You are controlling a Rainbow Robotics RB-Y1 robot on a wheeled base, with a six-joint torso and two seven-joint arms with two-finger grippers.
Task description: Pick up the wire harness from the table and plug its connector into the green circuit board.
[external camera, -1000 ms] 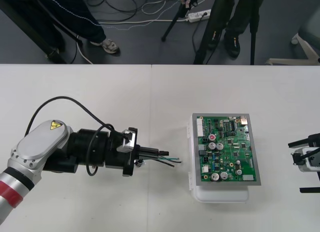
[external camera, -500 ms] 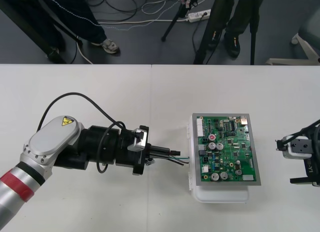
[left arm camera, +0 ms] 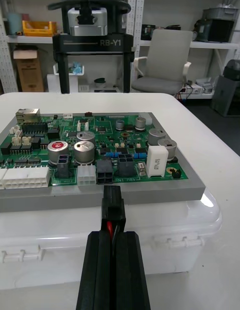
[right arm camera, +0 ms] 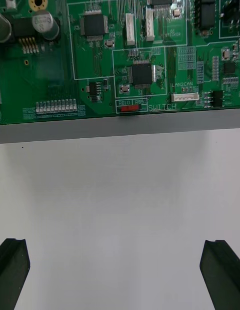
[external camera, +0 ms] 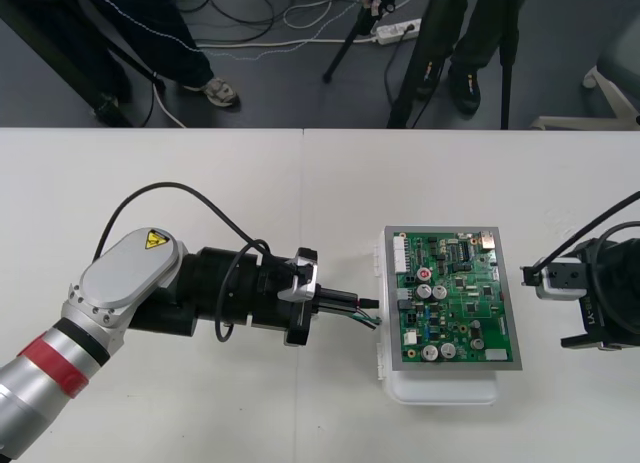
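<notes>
Left gripper (external camera: pixel 368 309): clamping tight on the harness (external camera: pixel 362 319), fingers (left arm camera: pixel 112 270) pressing together with red and black wires showing between them.
Plug (left arm camera: pixel 112 209): sticking out past the fingertips, sitting right at the left edge of the green board (external camera: pixel 455 298), lining up with a black socket, not in it.
Right gripper (external camera: pixel 555 308): hovering just right of the board, fingers (right arm camera: pixel 14 272) standing wide apart, gripping nothing.
Base (external camera: pixel 440 388): white, resting on the table (external camera: pixel 250 183) under the board.
</notes>
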